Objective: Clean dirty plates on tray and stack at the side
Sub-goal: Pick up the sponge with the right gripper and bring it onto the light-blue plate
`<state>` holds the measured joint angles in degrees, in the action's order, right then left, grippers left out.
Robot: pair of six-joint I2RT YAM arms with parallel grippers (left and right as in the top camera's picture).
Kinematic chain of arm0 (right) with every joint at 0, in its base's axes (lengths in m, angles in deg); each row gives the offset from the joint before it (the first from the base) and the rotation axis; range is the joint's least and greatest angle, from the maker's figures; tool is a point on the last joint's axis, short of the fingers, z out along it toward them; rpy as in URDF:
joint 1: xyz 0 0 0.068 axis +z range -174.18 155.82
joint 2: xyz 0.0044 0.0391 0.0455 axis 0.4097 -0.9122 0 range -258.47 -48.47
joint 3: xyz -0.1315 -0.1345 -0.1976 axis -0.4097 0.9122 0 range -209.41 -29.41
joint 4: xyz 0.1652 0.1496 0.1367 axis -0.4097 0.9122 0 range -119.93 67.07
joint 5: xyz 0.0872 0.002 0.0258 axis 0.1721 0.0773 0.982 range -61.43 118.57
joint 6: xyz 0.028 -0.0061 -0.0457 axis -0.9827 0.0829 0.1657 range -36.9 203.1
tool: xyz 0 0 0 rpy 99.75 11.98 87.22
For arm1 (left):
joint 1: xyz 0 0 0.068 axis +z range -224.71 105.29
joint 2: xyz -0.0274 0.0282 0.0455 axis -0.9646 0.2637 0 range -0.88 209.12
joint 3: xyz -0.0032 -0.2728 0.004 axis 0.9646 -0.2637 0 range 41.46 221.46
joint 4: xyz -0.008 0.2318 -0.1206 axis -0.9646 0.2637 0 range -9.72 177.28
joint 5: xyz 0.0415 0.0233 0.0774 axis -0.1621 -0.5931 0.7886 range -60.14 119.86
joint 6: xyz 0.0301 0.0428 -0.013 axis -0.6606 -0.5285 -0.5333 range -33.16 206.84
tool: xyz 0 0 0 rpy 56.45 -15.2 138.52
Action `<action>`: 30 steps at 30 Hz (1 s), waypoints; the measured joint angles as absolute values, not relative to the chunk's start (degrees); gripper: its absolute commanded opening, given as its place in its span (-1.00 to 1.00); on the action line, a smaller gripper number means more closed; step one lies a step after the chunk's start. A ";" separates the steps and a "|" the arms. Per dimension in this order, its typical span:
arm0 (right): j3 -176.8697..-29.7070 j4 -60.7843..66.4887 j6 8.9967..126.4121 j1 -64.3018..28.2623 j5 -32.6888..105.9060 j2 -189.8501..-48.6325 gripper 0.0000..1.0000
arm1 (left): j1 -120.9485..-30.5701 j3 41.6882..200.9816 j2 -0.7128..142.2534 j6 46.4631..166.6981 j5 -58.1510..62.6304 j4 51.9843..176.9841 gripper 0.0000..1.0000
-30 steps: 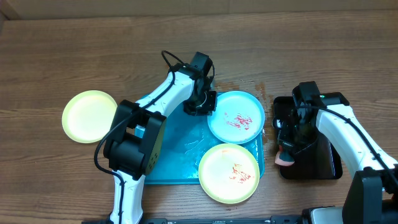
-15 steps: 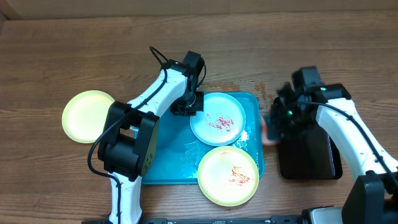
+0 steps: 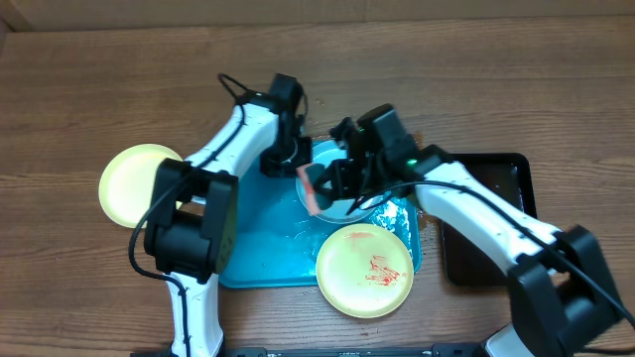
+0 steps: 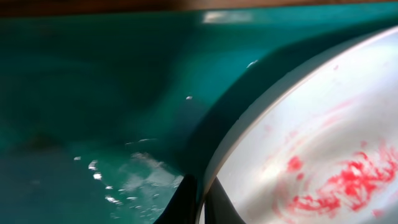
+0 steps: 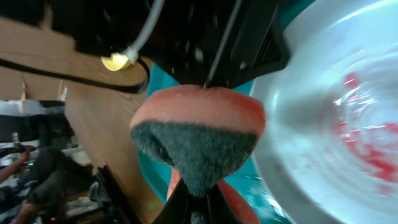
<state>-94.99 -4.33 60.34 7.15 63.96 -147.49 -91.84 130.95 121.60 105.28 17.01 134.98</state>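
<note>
Clamping a pink-and-grey sponge [image 5: 199,134], right gripper [image 5: 194,202] hangs just beside the red-smeared light-blue round plastic plate [image 5: 348,118]; left gripper [image 4: 200,199] pinches its rim.

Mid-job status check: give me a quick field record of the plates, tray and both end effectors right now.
left end effector: shut on blue plate rim
right end effector: shut on sponge, at blue plate
blue plate: red smears, over tray
front yellow-green plate: red smears, overhanging tray edge
left yellow-green plate: on table, no smears visible
</note>
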 measured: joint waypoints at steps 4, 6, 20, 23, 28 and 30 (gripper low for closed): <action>-94.99 -7.48 56.27 9.12 64.16 -148.72 -0.92 | -88.05 130.95 121.60 103.73 14.02 135.59 -0.91; -94.99 -8.28 55.20 9.18 64.12 -148.72 -0.92 | -86.44 130.93 121.60 102.94 13.21 135.67 -0.91; -94.99 -6.58 43.75 7.63 48.44 -150.18 -0.92 | -85.85 130.93 121.60 98.15 11.35 137.20 -0.92; -94.99 -6.32 41.63 7.63 46.52 -152.89 -0.92 | -86.92 130.91 121.60 96.12 11.38 139.02 -0.92; -94.99 -7.17 40.10 7.63 44.66 -154.55 -0.92 | -88.21 130.86 121.60 92.93 11.40 141.31 -0.92; -94.99 -7.82 39.20 7.63 43.88 -154.55 -0.92 | -88.49 130.86 121.60 91.40 11.40 142.17 -0.92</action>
<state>-94.99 -7.82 39.20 7.63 43.88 -154.55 -88.49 130.86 121.60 91.40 11.40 142.17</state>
